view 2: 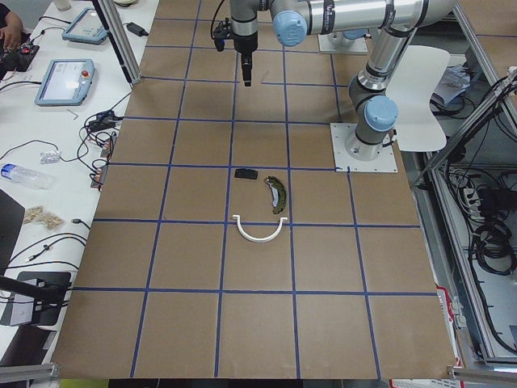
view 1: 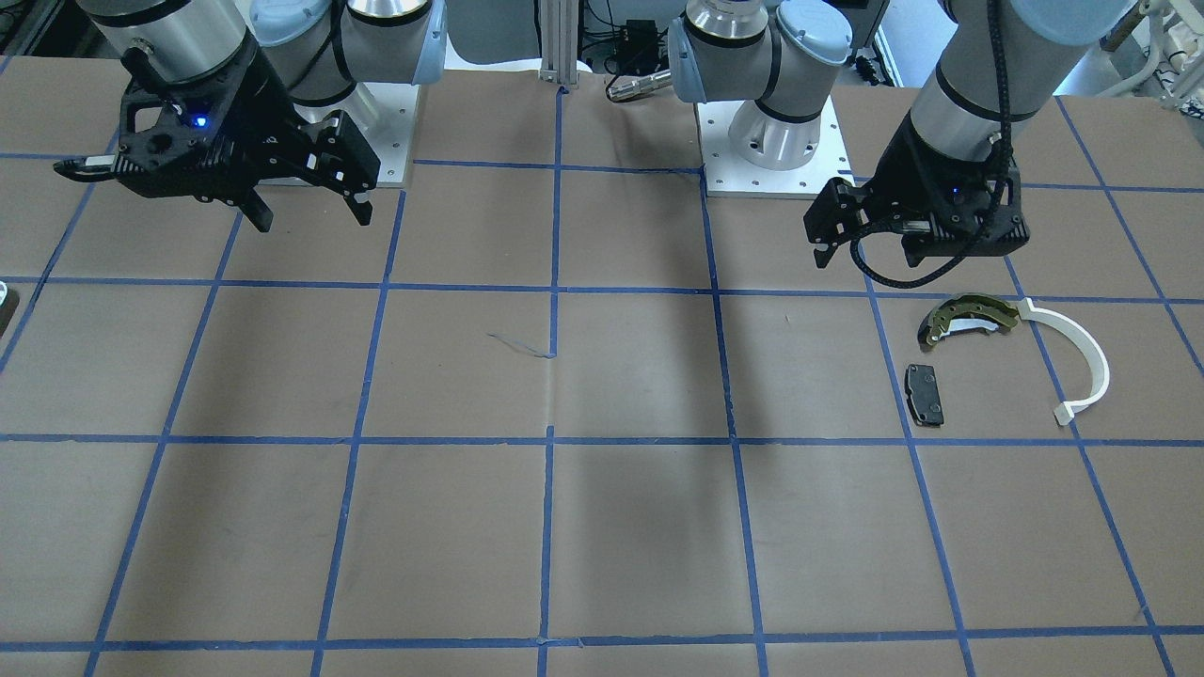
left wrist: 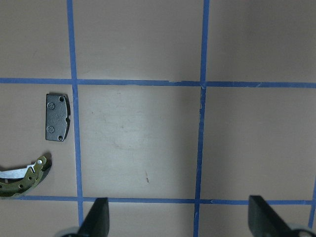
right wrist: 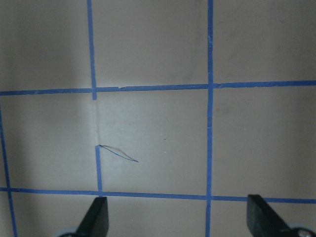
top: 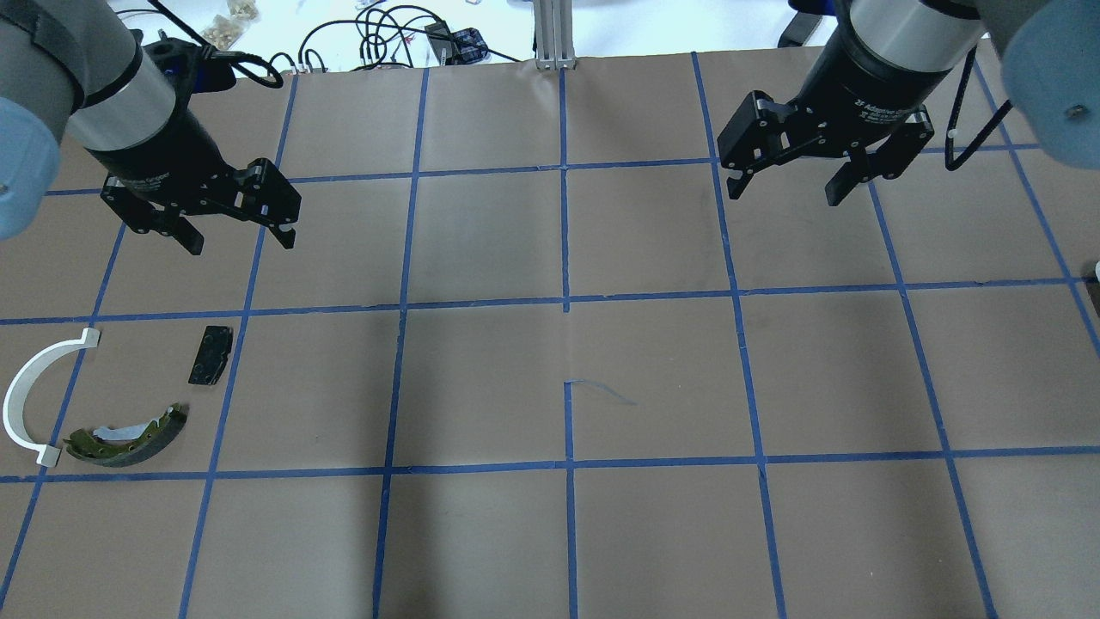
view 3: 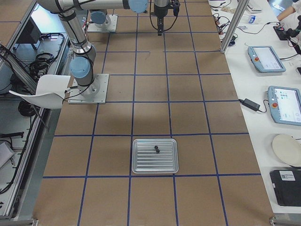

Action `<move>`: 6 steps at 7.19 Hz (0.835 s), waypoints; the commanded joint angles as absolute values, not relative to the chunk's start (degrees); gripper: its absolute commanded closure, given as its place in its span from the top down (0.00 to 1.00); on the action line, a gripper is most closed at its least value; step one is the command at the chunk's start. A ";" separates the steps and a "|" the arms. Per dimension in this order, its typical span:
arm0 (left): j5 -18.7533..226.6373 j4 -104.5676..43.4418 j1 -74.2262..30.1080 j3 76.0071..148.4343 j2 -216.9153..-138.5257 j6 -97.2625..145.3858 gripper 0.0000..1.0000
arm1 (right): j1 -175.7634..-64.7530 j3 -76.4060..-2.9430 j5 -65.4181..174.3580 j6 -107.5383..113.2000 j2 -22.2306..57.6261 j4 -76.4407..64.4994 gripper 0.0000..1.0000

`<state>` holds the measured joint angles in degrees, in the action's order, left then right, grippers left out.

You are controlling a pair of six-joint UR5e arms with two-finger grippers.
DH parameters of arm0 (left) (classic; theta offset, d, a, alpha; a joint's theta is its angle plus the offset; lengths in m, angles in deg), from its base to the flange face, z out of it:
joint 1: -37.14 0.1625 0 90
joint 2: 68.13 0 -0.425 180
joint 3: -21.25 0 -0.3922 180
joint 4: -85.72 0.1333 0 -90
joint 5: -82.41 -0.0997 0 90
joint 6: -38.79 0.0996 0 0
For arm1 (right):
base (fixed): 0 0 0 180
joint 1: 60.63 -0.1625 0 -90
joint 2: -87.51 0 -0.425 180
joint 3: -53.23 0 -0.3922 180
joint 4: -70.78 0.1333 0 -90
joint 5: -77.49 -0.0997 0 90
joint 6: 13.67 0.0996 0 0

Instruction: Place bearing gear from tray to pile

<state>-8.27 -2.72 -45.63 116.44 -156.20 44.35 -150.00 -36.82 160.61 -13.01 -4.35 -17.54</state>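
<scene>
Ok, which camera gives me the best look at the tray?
Exterior right: the whole tray shows there, with two small dark parts lying on it. Front-facing and overhead catch at most a sliver at the frame edge. Exterior left and both wrist views miss it.

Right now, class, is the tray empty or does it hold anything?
Not empty: two small dark parts lie on the tray, near its middle; too small to identify.

The pile (view 2: 273, 192) lies below the left gripper (top: 242, 247), off its outer side; pad (top: 210, 354) nearest, brake shoe (top: 150, 438) and arc (top: 12, 400) beyond; the tray (view 3: 141, 162), small parts (view 3: 156, 149) in it, sits well outside the right gripper (top: 784, 197).
</scene>
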 commanded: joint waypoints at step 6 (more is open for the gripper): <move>-8.29 -2.79 -45.74 116.70 -155.49 44.33 1.00 | -131.98 -38.60 168.89 -35.02 -3.81 -15.63 1.00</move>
<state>-8.29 -2.79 -45.74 116.68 -155.46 44.33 -140.08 -37.75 168.54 -24.58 -3.95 -16.70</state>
